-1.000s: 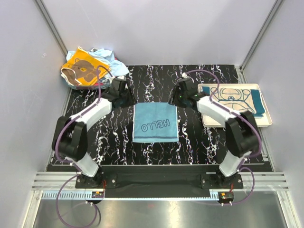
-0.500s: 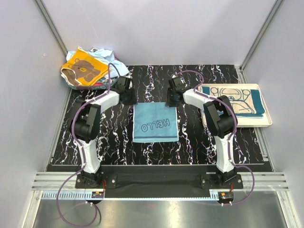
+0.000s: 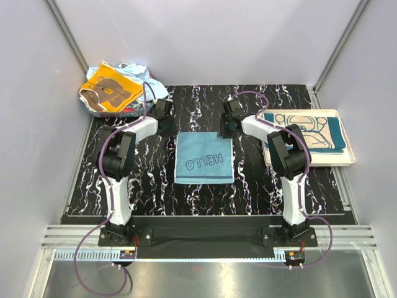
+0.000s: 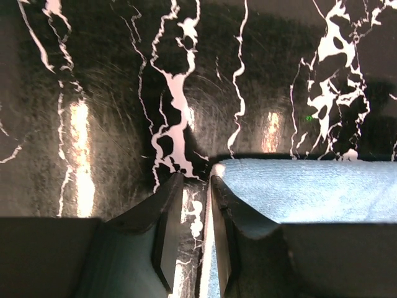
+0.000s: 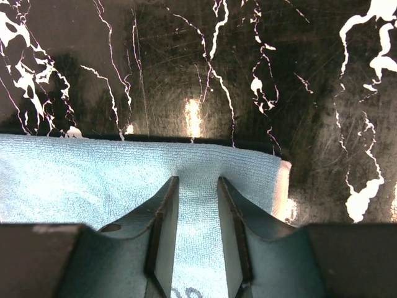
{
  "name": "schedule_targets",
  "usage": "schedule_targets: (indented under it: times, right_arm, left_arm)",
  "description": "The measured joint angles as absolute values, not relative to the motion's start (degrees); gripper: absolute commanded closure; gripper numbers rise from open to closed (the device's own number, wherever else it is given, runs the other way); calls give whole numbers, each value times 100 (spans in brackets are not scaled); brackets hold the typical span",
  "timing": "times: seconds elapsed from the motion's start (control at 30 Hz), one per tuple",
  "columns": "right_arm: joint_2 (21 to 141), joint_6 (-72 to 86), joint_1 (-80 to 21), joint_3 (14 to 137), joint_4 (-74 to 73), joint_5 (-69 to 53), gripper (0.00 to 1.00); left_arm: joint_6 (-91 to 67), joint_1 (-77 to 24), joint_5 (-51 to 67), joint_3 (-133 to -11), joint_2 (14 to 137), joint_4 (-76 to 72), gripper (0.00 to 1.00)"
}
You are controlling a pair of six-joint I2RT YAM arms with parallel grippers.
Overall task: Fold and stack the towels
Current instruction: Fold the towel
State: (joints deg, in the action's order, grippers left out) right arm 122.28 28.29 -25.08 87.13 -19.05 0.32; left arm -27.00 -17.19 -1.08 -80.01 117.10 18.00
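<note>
To begin folding the light blue square "HELLO" cloth (image 3: 204, 158), the narrowly open left gripper (image 4: 195, 184) and the right gripper (image 5: 198, 184), whose grip is unclear, must pinch its far edge.

Left claw (image 4: 195, 181) at btm centre, tips down near the tabletop (image 4: 105, 93), which is black w/ white veins. Dark fingers (image 4: 166, 239) stand only a slim gap apart, w/ tabletop showing btwn the tips. Light blue towel (image 4: 310, 189) lies flat to the rt, far edge straight across. Its corner touches the rt finger's tip. Can't tell if any cloth sits inside the gap.
</note>
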Motion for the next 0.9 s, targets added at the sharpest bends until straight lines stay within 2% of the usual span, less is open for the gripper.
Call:
schedule_targets:
  times: [0.4,0.9]
  right_arm:
    - [11909,2606,-2418,8683,-2241,198,57]
    - [11690,2370,-2292,8547,-2259,561,56]
  left_arm:
    - [-2705,-1691,-49,-8018,11611,1815,59]
    - [-2829,-1605,637,-7721,11150,1330,57]
